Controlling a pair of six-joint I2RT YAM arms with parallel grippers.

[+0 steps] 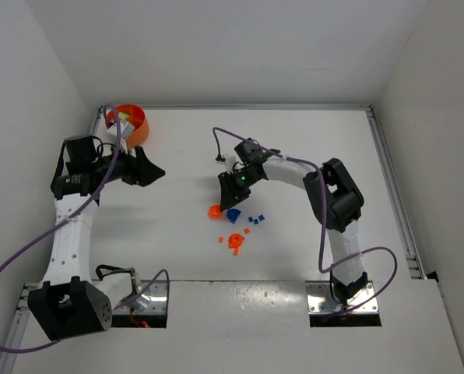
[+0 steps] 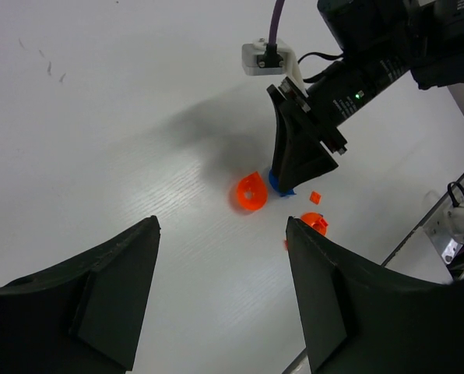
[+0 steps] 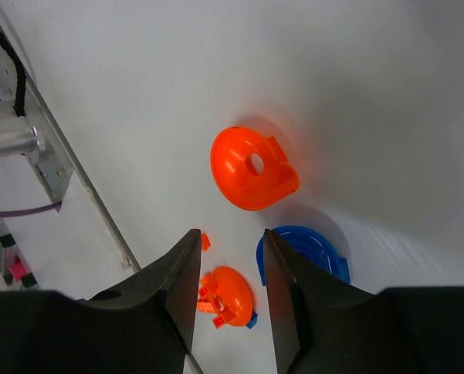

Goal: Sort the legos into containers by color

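The round bright orange plastic bowl (image 1: 129, 122) stands at the far left corner of the white table (image 1: 294, 148), with something yellowish-green inside it, though I cannot tell which compartment; the loose legos lie well apart from it, near the middle of the table. The left gripper (image 2: 223, 226) hangs near the bowl with its jaws wide apart and nothing between them. The right gripper (image 3: 230, 234) points down over the pieces, its jaws a narrow gap apart and gripping nothing. Just beyond its fingertips lies an orange rounded plastic piece with a hole (image 3: 251, 169); beside that, close against one finger (image 3: 290, 296), lies a blue rounded plastic piece (image 3: 306, 253); the two are near each other but apart. Through the gap shows an orange studded piece (image 3: 226, 296) on the table nearer the arms; tiny blue bits (image 1: 256, 220) and tiny orange bits (image 1: 221, 239) are scattered around it.
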